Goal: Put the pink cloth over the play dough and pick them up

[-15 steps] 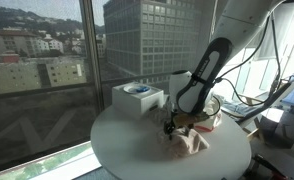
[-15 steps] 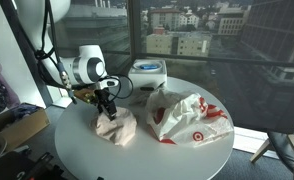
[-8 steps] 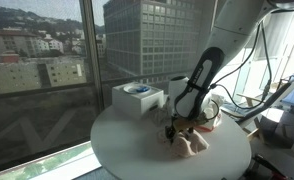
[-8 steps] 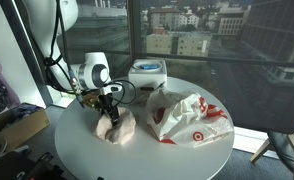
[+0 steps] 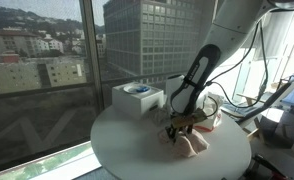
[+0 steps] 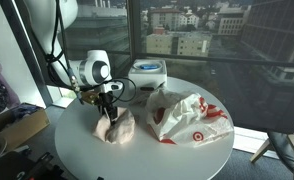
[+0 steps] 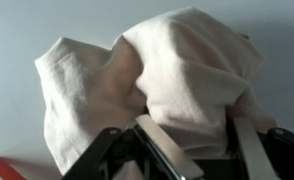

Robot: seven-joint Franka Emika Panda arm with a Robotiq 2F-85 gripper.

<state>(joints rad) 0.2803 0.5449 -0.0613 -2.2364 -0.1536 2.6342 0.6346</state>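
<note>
1. The pink cloth (image 6: 115, 127) lies in a crumpled heap on the round white table (image 6: 87, 155), on the side away from the window. It carries no label or print that I can see.
2. In the wrist view the cloth (image 7: 157, 90) is wider across the frame than it is deep. A taller fold rises to one side and a flatter flap spreads to the other. As a bunched lump it has no clear pointing end.
3. My gripper (image 6: 111, 113) comes straight down into the top of the heap. In the wrist view the gripper (image 7: 197, 150) has a finger on each side of the fabric, with cloth filling the gap. I cannot tell whether the fingers are clamped on it or only resting around it.
4. Just beside the cloth sits a white plastic bag (image 6: 187, 117) with red bullseye marks. I can read no lettering on it.
5. Nearer the window stands a white box (image 6: 147, 72) with a blue patch on top. Any print on it is too small to read.
</note>
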